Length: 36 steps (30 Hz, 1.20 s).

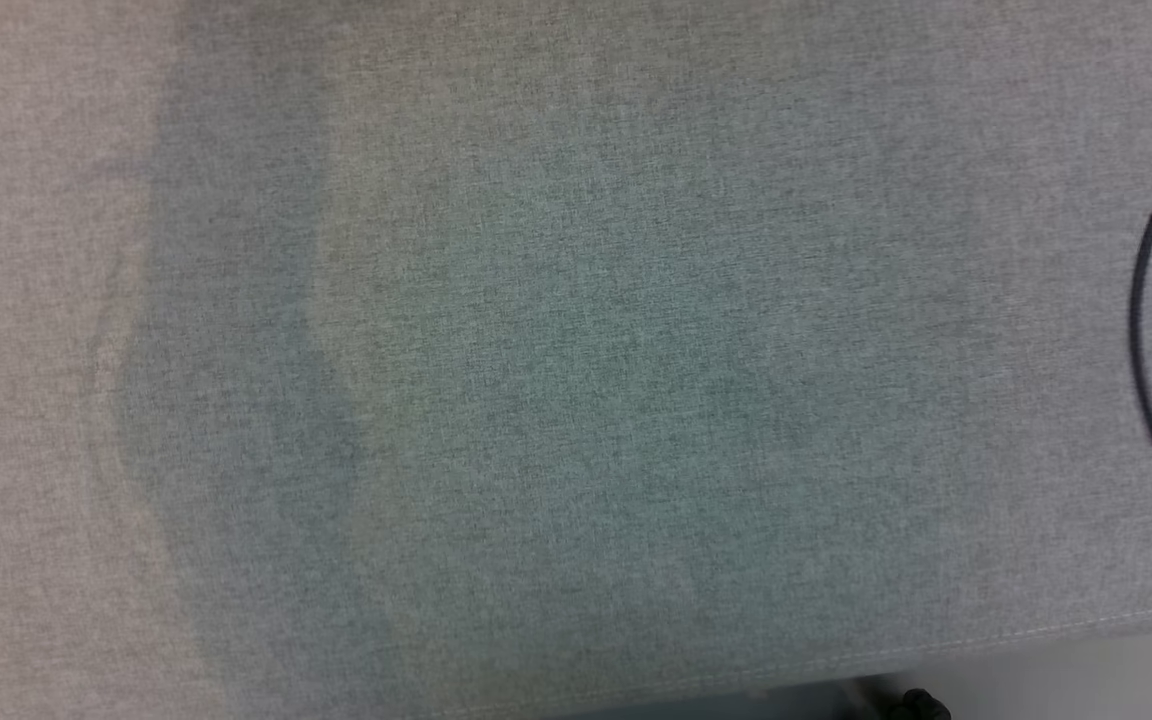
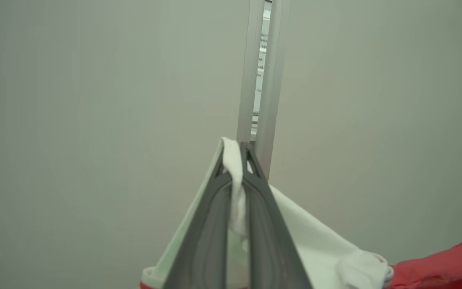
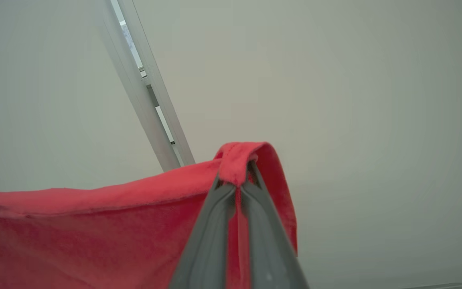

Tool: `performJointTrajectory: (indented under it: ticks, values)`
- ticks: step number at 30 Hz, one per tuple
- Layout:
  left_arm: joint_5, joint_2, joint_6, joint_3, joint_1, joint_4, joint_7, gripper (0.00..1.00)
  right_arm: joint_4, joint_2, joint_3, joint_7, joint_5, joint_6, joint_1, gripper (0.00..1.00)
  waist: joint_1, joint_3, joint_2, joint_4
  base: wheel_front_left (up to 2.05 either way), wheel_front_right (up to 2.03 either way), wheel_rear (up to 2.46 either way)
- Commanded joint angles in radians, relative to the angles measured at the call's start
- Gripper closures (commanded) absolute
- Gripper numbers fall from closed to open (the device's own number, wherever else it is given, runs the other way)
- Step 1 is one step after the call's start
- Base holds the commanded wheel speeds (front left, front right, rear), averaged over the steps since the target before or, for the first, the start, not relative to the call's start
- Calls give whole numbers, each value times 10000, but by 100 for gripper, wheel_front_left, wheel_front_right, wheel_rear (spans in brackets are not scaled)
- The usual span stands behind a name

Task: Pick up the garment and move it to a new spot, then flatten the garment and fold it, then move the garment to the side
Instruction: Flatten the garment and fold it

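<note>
Garment (image 3: 94, 224), red with a white part: is hanging between left hand (image 2: 240, 152) and right hand (image 3: 237, 176), against a pale wall (image 2: 74, 120), apparently lifted clear of the grey tabletop (image 1: 576, 350). Left hand: is clamping shut on the white edge, red cloth trailing toward 4 o'clock. Right hand: is pinching a folded red hem, cloth stretching away toward 9 o'clock. Two-corner hold is probably spreading the cloth for laying flat. Black cable (image 1: 1141, 330): is curving along the tabletop's 3 o'clock side.
</note>
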Motion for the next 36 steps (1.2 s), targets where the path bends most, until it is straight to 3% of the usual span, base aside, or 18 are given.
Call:
performJointTrajectory:
  ticks: [1, 3, 8, 13, 18, 22, 28, 36]
  values:
    - [-197, 36, -24, -108, 678, -216, -173, 100, -172, -16, 151, -270, 197, 3, 634, 100, -1, 2, 0, 47, 0, 0, 0]
    - [-203, 307, -24, -321, 1548, -635, -349, 100, -458, -45, 403, -548, 479, 3, 1468, 100, -1, -191, 0, 23, 0, 0, 0]
    - [-741, 709, -15, 194, 4725, -2264, -486, 100, -1781, -208, 964, -1003, 1401, 3, 4234, 100, -1, -903, 0, 5, 0, 0, 0]
    - [-338, 646, 562, 1527, 8912, -4886, -473, 100, -3512, -799, 1306, -1262, 2043, 3, 7636, 100, -1, -1711, 0, 93, 0, 0, 0]
    - [57, 130, 1179, 2385, 12851, -7137, -477, 100, -4871, -1109, 971, -1389, 2374, 3, 10859, 100, -1, -2361, 0, 120, 0, 0, 0]
    - [444, -394, 1503, 2970, 15415, -8208, -477, 100, -5596, -1003, 650, -1433, 2390, 3, 12982, 100, -1, -2828, 0, 128, 0, 0, 0]
    - [729, -1140, 1477, 3314, 18218, -8909, -479, 100, -6346, -979, 19, -1416, 1518, 1, 15277, 100, -1, -3609, 0, 208, 0, 0, 0]
    - [1221, -1690, 1307, 3223, 20101, -9171, -478, 100, -7594, -589, -1625, -438, 136, 1, 17472, 100, -1, -4163, 0, 445, 0, 0, 0]
